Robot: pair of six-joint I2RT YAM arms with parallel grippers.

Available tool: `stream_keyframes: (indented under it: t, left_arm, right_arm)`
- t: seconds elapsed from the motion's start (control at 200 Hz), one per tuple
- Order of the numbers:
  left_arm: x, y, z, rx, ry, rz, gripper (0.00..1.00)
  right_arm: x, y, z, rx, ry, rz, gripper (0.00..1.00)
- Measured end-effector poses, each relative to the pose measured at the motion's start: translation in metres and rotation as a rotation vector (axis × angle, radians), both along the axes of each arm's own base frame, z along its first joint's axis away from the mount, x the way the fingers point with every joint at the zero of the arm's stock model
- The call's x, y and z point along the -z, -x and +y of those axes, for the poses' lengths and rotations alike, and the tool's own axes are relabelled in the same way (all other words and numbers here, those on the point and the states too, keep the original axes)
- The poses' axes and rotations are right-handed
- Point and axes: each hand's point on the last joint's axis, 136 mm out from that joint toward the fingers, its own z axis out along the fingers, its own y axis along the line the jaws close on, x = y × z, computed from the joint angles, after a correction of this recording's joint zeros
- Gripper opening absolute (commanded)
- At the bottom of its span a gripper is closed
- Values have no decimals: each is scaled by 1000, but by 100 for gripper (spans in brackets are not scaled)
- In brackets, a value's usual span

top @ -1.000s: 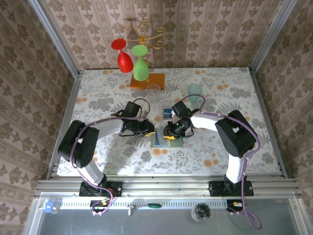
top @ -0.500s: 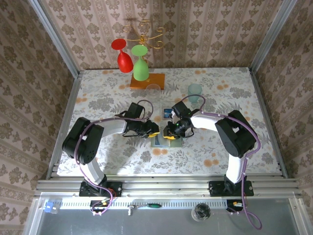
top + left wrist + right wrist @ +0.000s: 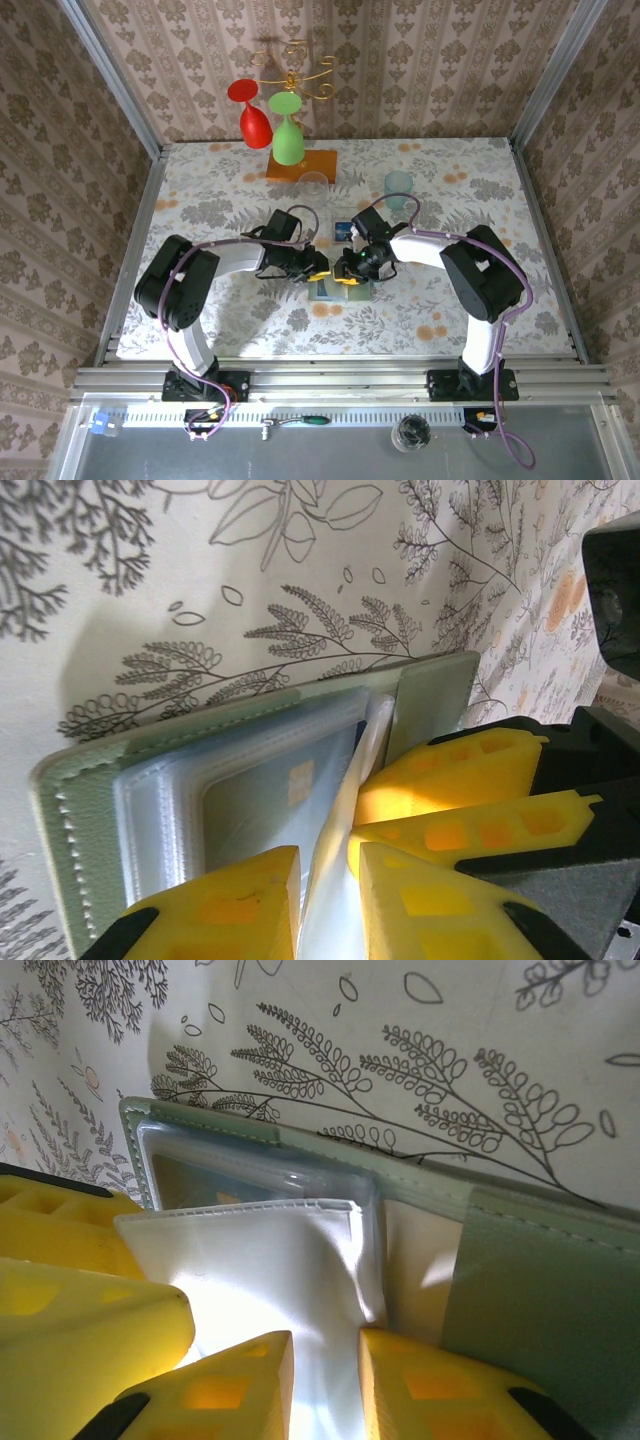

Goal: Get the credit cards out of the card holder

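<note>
Card holder (image 3: 362, 292): open flat at the centre of the floral counter (image 3: 230, 190), green cover down. Clear sleeve (image 3: 260, 1260): one leaf lifted off the spine. Left end effector (image 3: 328, 865), in from 9 o'clock, is part open around that leaf; right end effector (image 3: 325, 1350), in from 3 o'clock, is likewise part open at it. Credit card (image 3: 260, 800) with gold chip — inside a clear pocket. Blue card (image 3: 341, 229) — on the counter, 12 o'clock of the holder

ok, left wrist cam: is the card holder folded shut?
No, the card holder lies spread open on the table, with its clear sleeves exposed.
</note>
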Motion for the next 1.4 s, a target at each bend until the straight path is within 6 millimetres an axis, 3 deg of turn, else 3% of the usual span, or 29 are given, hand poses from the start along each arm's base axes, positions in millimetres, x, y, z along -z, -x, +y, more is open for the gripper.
stream_keyframes:
  t: [0.335,0.63,0.855,1.4]
  left_arm:
    - [-4,-3,-3,-1,-6,-7,23]
    - [-23,-8,-22,22,4,-52,27]
    - [-35,-6,-38,49,8,-79,23]
    - [-3,-5,-72,118,-11,-12,20]
  right_arm:
    - [-14,-4,-15,39,-4,-36,25]
    - [-37,-16,-33,78,-25,-100,26]
    - [-46,-12,-45,85,-26,-125,27]
    - [-47,-4,-84,141,9,-147,28]
